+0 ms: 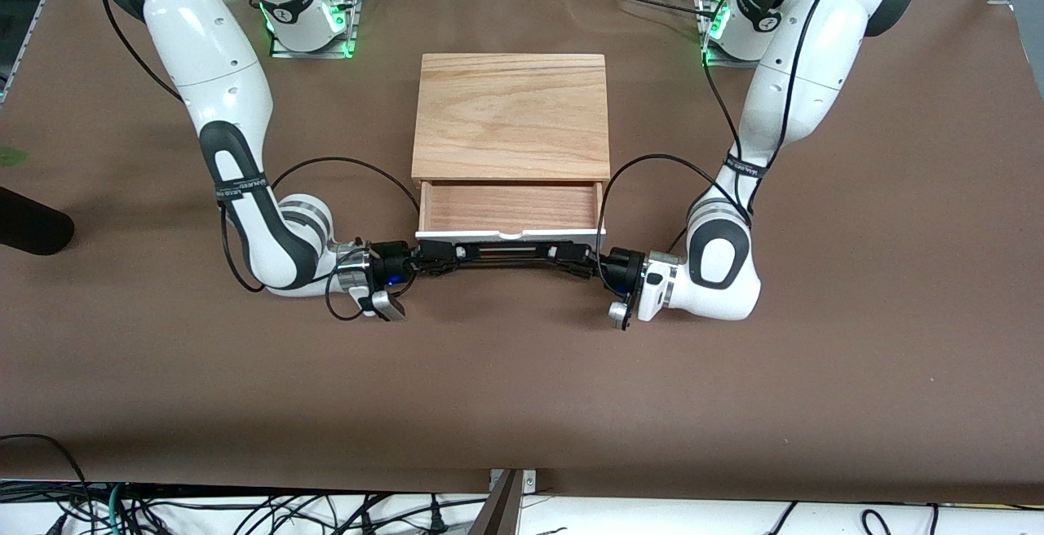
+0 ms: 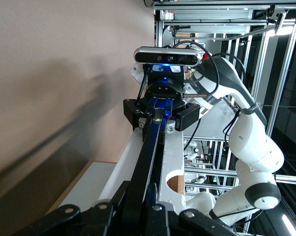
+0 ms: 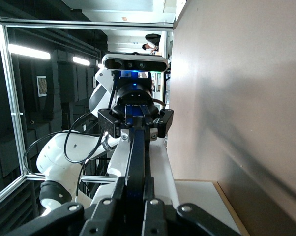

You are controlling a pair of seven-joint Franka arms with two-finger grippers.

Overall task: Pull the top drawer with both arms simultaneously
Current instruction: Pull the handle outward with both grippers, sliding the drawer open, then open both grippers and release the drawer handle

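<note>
The left gripper [image 1: 571,256] and right gripper [image 1: 440,256] are each clamped on the white front panel, at three and nine o'clock of the top drawer [image 1: 510,207]. The drawer stands partly out of the cabinet [image 1: 511,115], toward six o'clock. Pulling well likely means matching both arms' pace so the tray does not skew or bind. Bare table [image 1: 522,388] lies toward six o'clock.
</note>
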